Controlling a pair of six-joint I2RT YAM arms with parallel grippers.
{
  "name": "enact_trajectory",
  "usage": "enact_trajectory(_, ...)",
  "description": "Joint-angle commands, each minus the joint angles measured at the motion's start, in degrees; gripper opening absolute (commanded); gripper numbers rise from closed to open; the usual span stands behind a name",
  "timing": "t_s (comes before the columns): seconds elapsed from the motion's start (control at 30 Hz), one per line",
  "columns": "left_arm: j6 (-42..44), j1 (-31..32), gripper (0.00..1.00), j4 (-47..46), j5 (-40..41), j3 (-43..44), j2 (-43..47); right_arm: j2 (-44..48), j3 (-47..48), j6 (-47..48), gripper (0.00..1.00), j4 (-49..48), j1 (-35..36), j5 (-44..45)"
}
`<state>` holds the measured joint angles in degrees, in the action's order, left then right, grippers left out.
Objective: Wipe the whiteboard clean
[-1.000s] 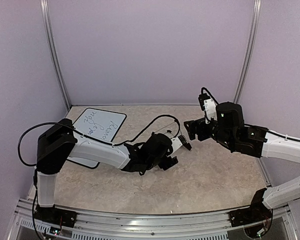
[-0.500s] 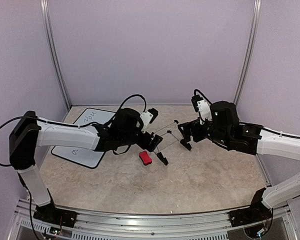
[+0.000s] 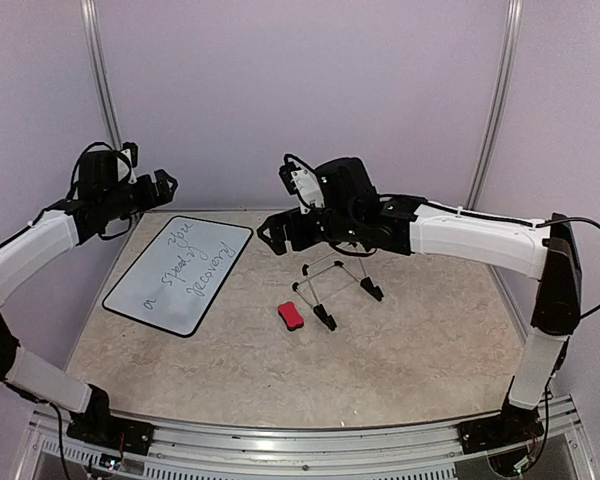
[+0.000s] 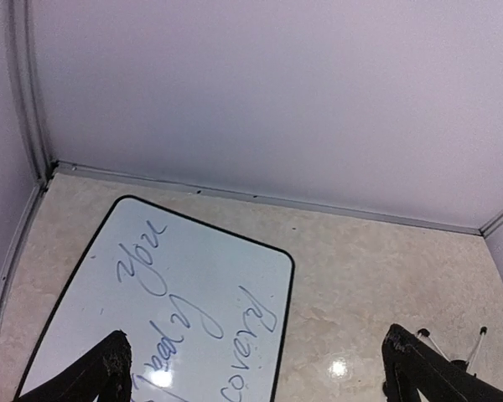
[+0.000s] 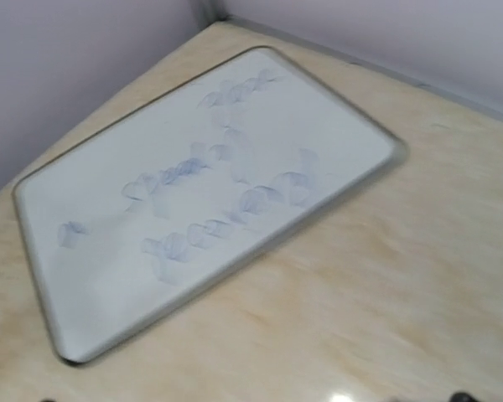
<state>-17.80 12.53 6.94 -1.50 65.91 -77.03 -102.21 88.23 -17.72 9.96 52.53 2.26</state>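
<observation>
The whiteboard [image 3: 180, 275] lies unwiped below the left gripper [image 3: 165, 183] and right gripper [image 3: 272, 238], both spread wide and empty. Bringing both down to the whiteboard's edges likely comes next.

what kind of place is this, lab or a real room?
Probably a lab robot cell: plain lilac panel walls, two arms on a metal rail, staged props like the whiteboard and red eraser.
</observation>
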Motion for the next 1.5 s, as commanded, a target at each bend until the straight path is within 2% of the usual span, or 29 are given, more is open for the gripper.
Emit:
enact_trajectory(0.0,-3.55,-9.88,0.99,9.84,-4.76,-1.39,-1.38,-9.11,13.75,-3.16,0.98,7.78,3.33,-3.45)
enact_trajectory(0.23,-2.19,-18.78,0.99,14.29,-6.05,1.28,-10.08,-28.48,39.81,-10.81,0.98,20.48,4.82,-8.14)
enact_trajectory(0.33,-2.49,-22.09,0.99,12.92,-8.99,1.25,-13.37,-33.81,45.11,-13.91,0.98,21.01,4.79,-9.76)
enact_trajectory(0.5,-0.59,-24.88,0.99,9.99,-10.08,0.76,-17.56,-38.25,44.97,-14.34,0.98,18.35,4.62,-6.73)
enact_trajectory(0.7,0.42,-26.71,0.99,8.80,-9.28,3.36,-23.42,-42.66,44.44,-15.14,0.98,15.40,3.10,-10.50)
enact_trajectory(0.8,0.93,-26.99,0.99,9.51,-6.23,6.00,-26.47,-43.74,43.85,-17.35,0.98,13.48,2.14,-11.20)
enact_trajectory(0.97,0.88,-26.97,0.99,10.67,3.23,9.49,-30.02,-45.71,43.66,-21.01,0.97,10.77,1.17,-9.96)
enact_trajectory(1.03,1.37,-26.95,0.99,10.45,4.21,10.14,-31.51,-47.17,43.90,-22.34,0.97,9.39,1.17,-9.85)
enact_trajectory(1.23,2.31,-27.04,0.99,9.17,1.81,10.61,-35.44,-50.98,45.43,-26.62,0.96,4.93,1.17,-11.05)
enact_trajectory(1.47,2.66,-27.54,0.99,7.52,-9.60,11.77,-39.54,-50.37,45.98,-26.14,0.95,6.33,1.16,-9.16)
